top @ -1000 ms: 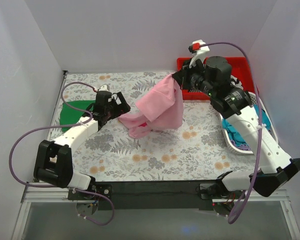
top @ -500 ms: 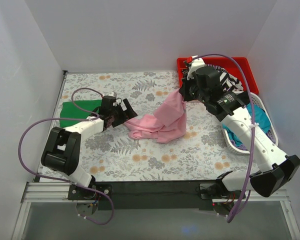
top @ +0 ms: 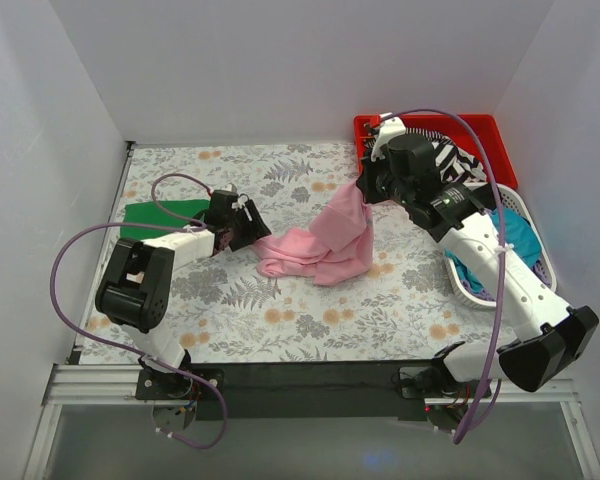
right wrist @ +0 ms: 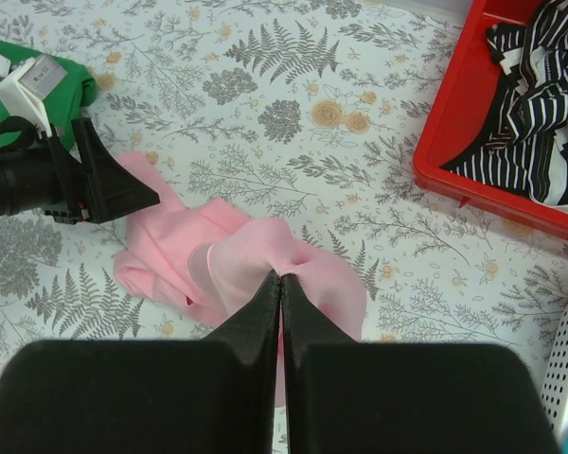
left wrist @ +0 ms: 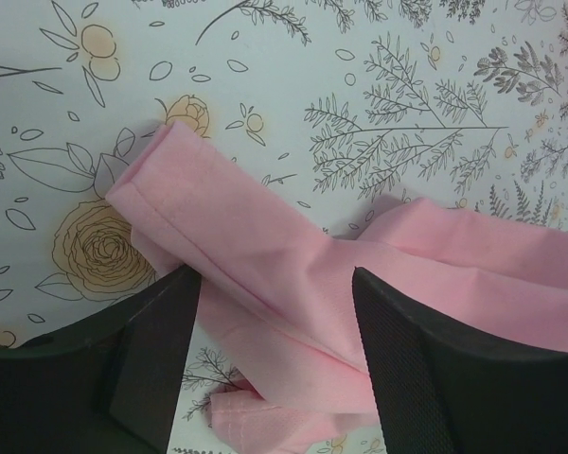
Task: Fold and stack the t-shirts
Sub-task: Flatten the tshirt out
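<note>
Pink cloth fills the gap between the jaws of the left gripper (left wrist: 275, 322), which stand spread wide. A hemmed fold of the light pink t-shirt (top: 320, 245) runs through that gap and past the fingertips, lying on the floral table (top: 280, 310). From the wrist view it is not clear whether either finger (left wrist: 161, 350) actually touches the cloth. The right gripper (top: 363, 190) has its jaws pressed together on a bunched part of the same shirt. It pinches that part above the table, so the cloth hangs from the closed tips and spreads into a crumpled heap below and ahead of them. The left gripper's open tips meet the far edge of that heap, pointing back toward the right gripper. Behind the left gripper, on its wrist side, the dark green t-shirt (top: 155, 215) lies flat on the table, apart from the pink one. Beside the right gripper, a red bin (top: 480, 125) holds the black-and-white striped t-shirt (top: 445, 155). Under the right arm, a white basket (top: 520, 265) holds the teal t-shirt (top: 515, 235).
</note>
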Controlling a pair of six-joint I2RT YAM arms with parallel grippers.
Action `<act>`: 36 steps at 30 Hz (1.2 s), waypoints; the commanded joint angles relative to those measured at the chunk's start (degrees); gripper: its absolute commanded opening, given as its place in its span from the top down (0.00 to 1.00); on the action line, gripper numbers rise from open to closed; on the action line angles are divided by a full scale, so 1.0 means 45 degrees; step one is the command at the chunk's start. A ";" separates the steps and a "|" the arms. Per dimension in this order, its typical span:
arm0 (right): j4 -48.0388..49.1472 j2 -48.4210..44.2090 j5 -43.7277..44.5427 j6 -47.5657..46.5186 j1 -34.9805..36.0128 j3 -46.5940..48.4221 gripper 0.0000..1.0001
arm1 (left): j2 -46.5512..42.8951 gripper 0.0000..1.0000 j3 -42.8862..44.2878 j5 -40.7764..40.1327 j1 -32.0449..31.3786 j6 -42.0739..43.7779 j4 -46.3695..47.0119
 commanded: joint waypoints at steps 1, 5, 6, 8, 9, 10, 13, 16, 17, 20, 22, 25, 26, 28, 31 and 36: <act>0.0601 0.0101 -0.0139 -0.0079 -0.0021 -0.0153 0.99 | -0.0278 0.40 0.0497 -0.0448 -0.0004 0.0152 0.0138; 0.0699 0.0199 -0.0276 -0.0040 -0.0021 -0.0309 0.99 | -0.0338 0.53 0.0556 -0.0819 -0.0024 0.0288 0.0118; 0.0738 0.0219 -0.0373 -0.0021 -0.0021 -0.0329 0.99 | -0.0298 0.59 0.0653 -0.0820 -0.0024 0.0327 0.0099; 0.0738 0.0258 -0.0451 -0.0001 -0.0021 -0.0349 0.99 | -0.0104 0.71 0.0732 -0.0839 -0.0024 0.0328 0.0002; 0.0738 0.0258 -0.0432 -0.0001 -0.0021 -0.0349 0.99 | -0.0006 0.74 0.0790 -0.0859 -0.0024 0.0328 0.0001; 0.0738 0.0238 -0.0432 -0.0001 -0.0021 -0.0368 0.99 | 0.0111 0.74 0.0810 -0.0878 -0.0024 0.0270 0.0001; 0.0738 0.0219 -0.0374 -0.0001 -0.0021 -0.0407 0.99 | 0.0229 0.84 0.0869 -0.0898 -0.0024 0.0230 0.0059; 0.0758 0.0180 -0.0393 -0.0001 -0.0021 -0.0465 0.99 | 0.0521 0.90 0.1160 -0.0898 -0.0024 0.0308 0.0060; 0.0758 0.0141 -0.0374 -0.0001 -0.0021 -0.0524 0.99 | 0.0619 0.98 0.1239 -0.0859 -0.0024 0.0328 -0.0037; 0.0777 0.0044 -0.0315 -0.0001 -0.0021 -0.0602 0.99 | 0.0659 1.00 0.1415 -0.0800 -0.0024 0.0347 -0.0155; 0.0797 0.0004 -0.0276 -0.0021 -0.0021 -0.0700 0.99 | 0.0601 1.00 0.1454 -0.0819 -0.0024 0.0405 -0.0194; 0.0816 -0.0055 -0.0217 -0.0001 -0.0021 -0.0798 0.99 | 0.0328 1.00 0.1571 -0.0839 -0.0024 0.0445 -0.0583; 0.0816 -0.0093 -0.0198 -0.0020 -0.0021 -0.0817 0.99 | -0.0002 1.00 0.1591 -0.0723 -0.0024 0.0445 -0.0740; 0.0816 -0.0113 -0.0159 -0.0001 -0.0021 -0.0895 0.99 | -0.0355 1.00 0.1553 -0.0566 -0.0024 0.0484 -0.0799; 0.0875 -0.0133 -0.0139 -0.0001 -0.0021 -0.0954 0.99 | -0.0825 1.00 0.1649 -0.0487 -0.0024 0.0542 -0.1013; 0.0953 -0.0172 -0.0139 0.0038 -0.0021 -0.1052 0.99 | -0.0631 1.00 0.1943 -0.0196 -0.0024 0.0698 -0.1308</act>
